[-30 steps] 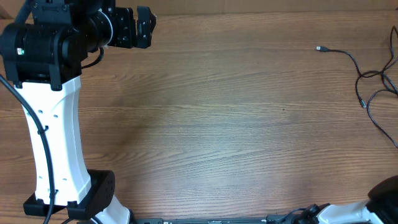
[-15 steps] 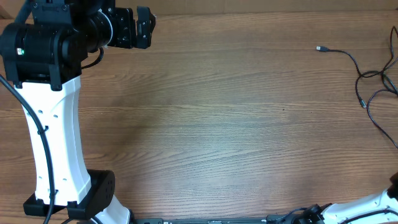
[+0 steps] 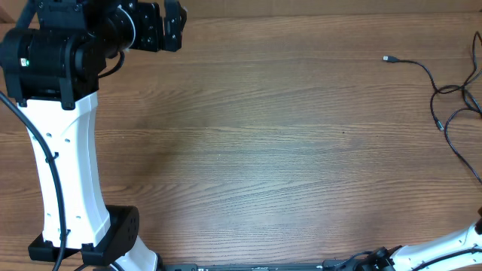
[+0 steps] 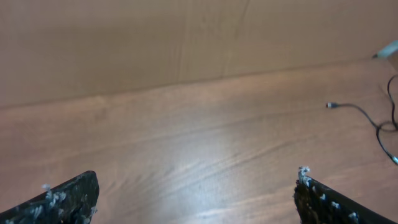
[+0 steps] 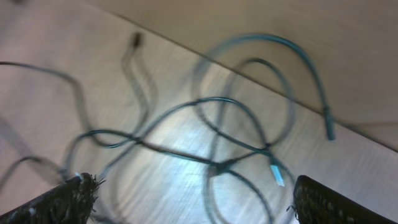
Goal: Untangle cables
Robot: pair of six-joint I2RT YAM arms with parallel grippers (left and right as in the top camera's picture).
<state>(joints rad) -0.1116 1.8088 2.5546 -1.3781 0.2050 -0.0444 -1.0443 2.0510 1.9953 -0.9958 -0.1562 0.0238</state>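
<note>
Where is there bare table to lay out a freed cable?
The whole middle of the table is bare, from the left arm across to the cables. It is crowded only along the right edge, where the cables loop and cross.

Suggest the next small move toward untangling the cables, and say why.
Probably lower the right gripper onto the cables and close on one strand near the crossing. Its fingers are open with the tangle right below them, untouched, while the open left gripper sits far across the table.
</note>
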